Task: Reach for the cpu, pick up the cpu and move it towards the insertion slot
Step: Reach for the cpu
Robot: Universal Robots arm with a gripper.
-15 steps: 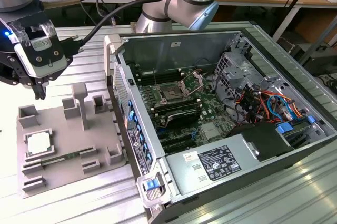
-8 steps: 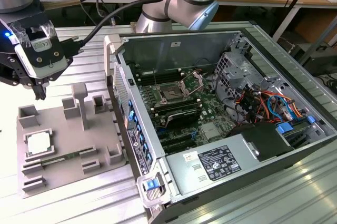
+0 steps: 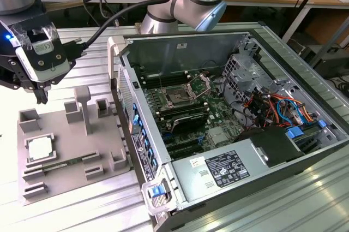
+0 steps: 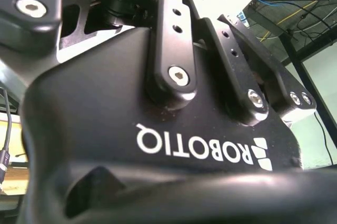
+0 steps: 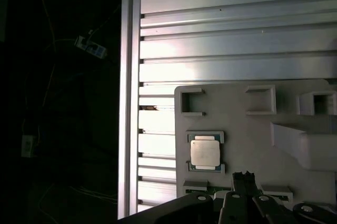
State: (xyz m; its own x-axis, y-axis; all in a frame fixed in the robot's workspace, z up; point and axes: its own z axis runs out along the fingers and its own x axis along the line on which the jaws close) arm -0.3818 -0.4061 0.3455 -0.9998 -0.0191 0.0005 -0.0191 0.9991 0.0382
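Since the cpu (image 3: 39,147) lies in its cradle on the grey tray (image 3: 82,134), in the lower left of the exterior view, I count this as the reach. My fingers (image 3: 41,94) hang above the tray's far end, upper left in that frame, closed together and holding nothing.

To do it well, I judge I must centre over the chip, part the fingers wider than it before I sink, and come straight down. In the first wrist view the cpu (image 5: 204,153) lies flat, silver lid up, its edges square with the tray and the tabletop's (image 5: 237,39) ribs. Cradle lips cover two opposite edges, so I'd close on the two free ones. It is so nearly square that I can name no real long axis.

The insertion slot (image 3: 178,97) sits well apart, inside the computer case (image 3: 218,172).
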